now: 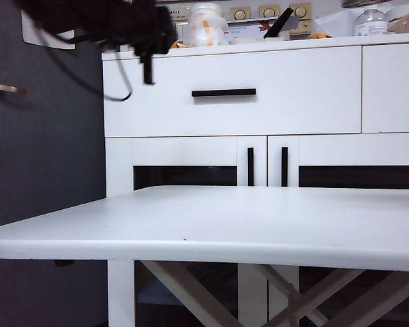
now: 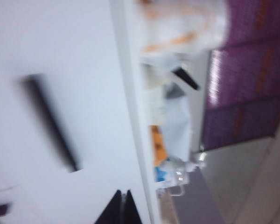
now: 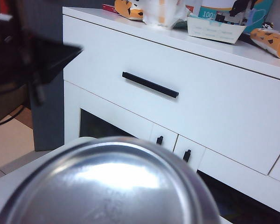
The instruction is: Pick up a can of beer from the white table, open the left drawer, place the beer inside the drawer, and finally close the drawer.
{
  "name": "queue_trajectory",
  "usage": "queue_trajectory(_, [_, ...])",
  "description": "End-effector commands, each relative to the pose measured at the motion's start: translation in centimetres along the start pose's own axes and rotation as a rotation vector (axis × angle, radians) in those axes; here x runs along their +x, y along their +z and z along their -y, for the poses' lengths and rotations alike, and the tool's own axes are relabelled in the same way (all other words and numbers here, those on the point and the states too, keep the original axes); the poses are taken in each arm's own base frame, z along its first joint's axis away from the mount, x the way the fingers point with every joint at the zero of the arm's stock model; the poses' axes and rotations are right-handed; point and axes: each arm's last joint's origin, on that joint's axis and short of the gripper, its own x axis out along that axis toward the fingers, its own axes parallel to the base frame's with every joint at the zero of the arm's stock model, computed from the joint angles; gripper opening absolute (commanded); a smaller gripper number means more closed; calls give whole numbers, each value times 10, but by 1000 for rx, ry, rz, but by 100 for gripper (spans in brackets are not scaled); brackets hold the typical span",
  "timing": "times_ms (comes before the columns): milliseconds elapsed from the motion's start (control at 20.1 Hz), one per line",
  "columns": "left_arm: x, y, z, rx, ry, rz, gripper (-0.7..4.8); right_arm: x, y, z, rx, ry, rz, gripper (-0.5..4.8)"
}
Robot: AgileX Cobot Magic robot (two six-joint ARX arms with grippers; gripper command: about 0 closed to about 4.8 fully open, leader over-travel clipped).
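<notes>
Showing round silver can of beer (image 3: 107, 186) against right gripper, grip unseen | left gripper (image 1: 148, 65) shut, empty, beside black bar handle (image 1: 223, 92) of flat white left drawer (image 1: 293, 95)

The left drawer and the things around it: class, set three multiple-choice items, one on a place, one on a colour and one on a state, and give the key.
1. In the exterior view, where is the left hand?
A. In front of the left drawer's upper left corner
B. Flat on the tabletop
C. At the lower cabinet doors

2. What colour is the left drawer's bar handle?
A. Silver
B. Black
C. White

3. What state is the left drawer in?
A. Pulled fully out
B. Half open
C. Closed

Key: 1 A, the left hand hangs, fingers together, by that corner of the left drawer. 2 B, the bar handle is black on white. 3 C, the front sits flush with the cabinet.

The right hand, its fingers unseen, carries the can of beer close under its wrist camera.
</notes>
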Motion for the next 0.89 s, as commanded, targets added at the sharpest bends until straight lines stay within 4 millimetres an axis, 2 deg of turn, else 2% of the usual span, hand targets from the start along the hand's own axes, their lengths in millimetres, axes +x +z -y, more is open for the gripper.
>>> queue_trajectory(50, [20,0,2,5,28,-20,-5,-3,12,2,12,-9,84,8])
queue_trajectory(99, [27,0,1,0,21,-19,-4,-3,12,2,12,-9,84,8])
queue_trajectory(149, [33,0,1,-1,12,-19,28,-3,12,2,12,-9,84,8])
queue_trajectory(199, [38,0,0,-16,9,-15,84,-3,12,2,12,-9,84,8])
queue_trajectory(249, [45,0,-2,-47,7,-15,181,-3,12,2,13,-9,84,8])
queue_trajectory(348, [58,0,-9,-98,2,-14,428,-3,12,2,25,-8,84,8])
queue_trajectory(398, [62,-1,-11,-114,-1,-14,479,-3,12,2,35,-7,84,8])
queue_trajectory(895, [100,-7,-48,-160,18,-9,464,-3,11,2,34,-3,79,8])
